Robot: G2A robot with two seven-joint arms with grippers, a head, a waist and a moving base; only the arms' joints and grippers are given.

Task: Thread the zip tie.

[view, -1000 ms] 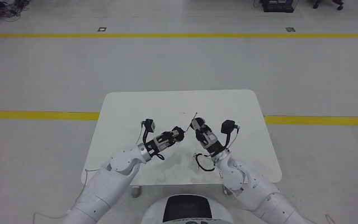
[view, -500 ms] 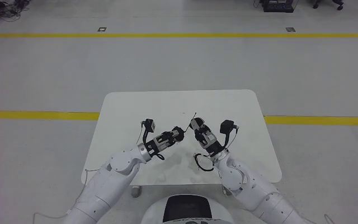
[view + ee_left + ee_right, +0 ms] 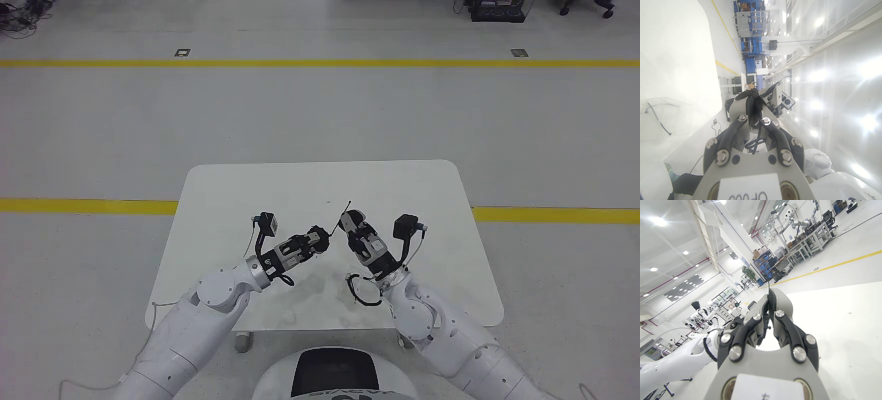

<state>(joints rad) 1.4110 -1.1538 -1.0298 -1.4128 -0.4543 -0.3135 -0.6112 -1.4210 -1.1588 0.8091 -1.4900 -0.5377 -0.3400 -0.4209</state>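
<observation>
Black zip tie [image 3: 768,288], just one, pinched tight by the right gripper [image 3: 769,295]. Left gripper [image 3: 753,97] squeezes a black bit [image 3: 749,93]. One table [image 3: 250,200].

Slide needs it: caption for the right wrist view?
Right gripper shut on a thin black zip tie, tip sticking out, over the white table.

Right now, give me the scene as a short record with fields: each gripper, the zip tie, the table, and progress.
Right gripper: shut on the zip tie
Zip tie: thin black strand sticking out past the right fingertips
Left gripper: shut on a dark piece; cannot tell whether it is the tie's other end
Relation: both grippers are above the table, with tips near each other but apart in the top view
Table: white, with rounded corners
Progress: threading is not visibly done
</observation>
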